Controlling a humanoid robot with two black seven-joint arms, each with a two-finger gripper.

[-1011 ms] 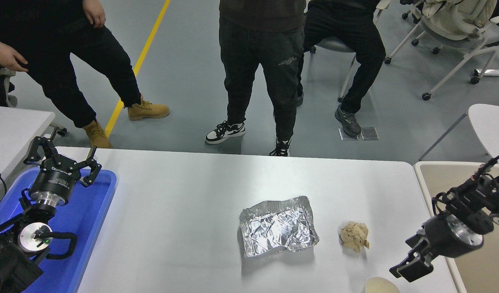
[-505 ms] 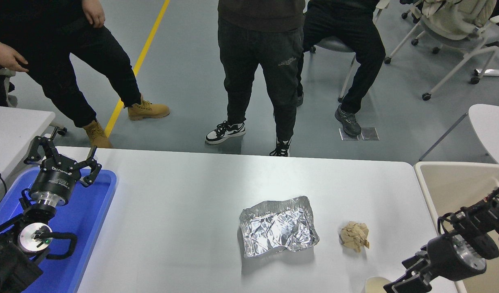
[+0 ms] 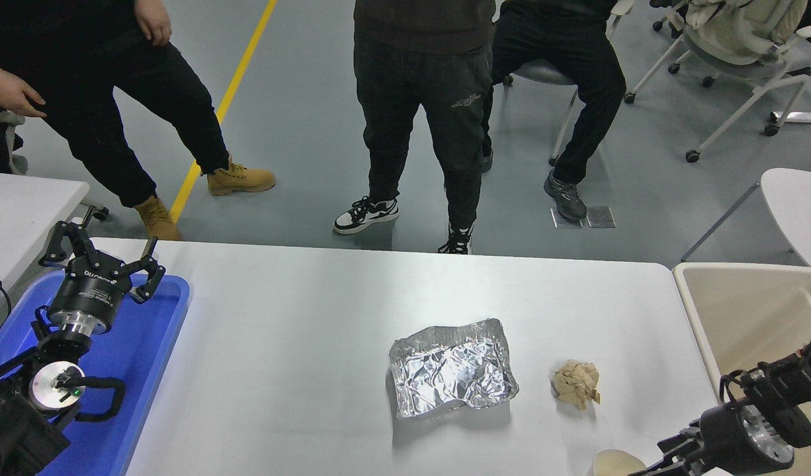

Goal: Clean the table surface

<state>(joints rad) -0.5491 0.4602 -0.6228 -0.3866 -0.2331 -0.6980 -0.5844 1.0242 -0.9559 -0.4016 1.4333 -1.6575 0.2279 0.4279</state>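
Note:
The white table surface (image 3: 299,344) holds a crumpled sheet of silver foil (image 3: 452,369) right of centre and a crumpled brown paper ball (image 3: 576,383) to its right. A cream cup rim (image 3: 614,465) shows at the bottom edge. My right gripper (image 3: 667,463) is low at the bottom right corner, just right of the cup and partly cut off by the picture's edge. My left gripper (image 3: 104,254) is parked open and empty over the blue tray (image 3: 147,344) at the lower left.
A beige bin (image 3: 749,311) stands off the table's right end. A smaller white table (image 3: 22,205) is at the left. People (image 3: 419,99) stand and sit at the far side. White chairs (image 3: 743,53) are at the top right.
My right arm has moved down and towards the camera, from beside the paper ball to the bottom right corner next to the cup. The left arm has not moved.

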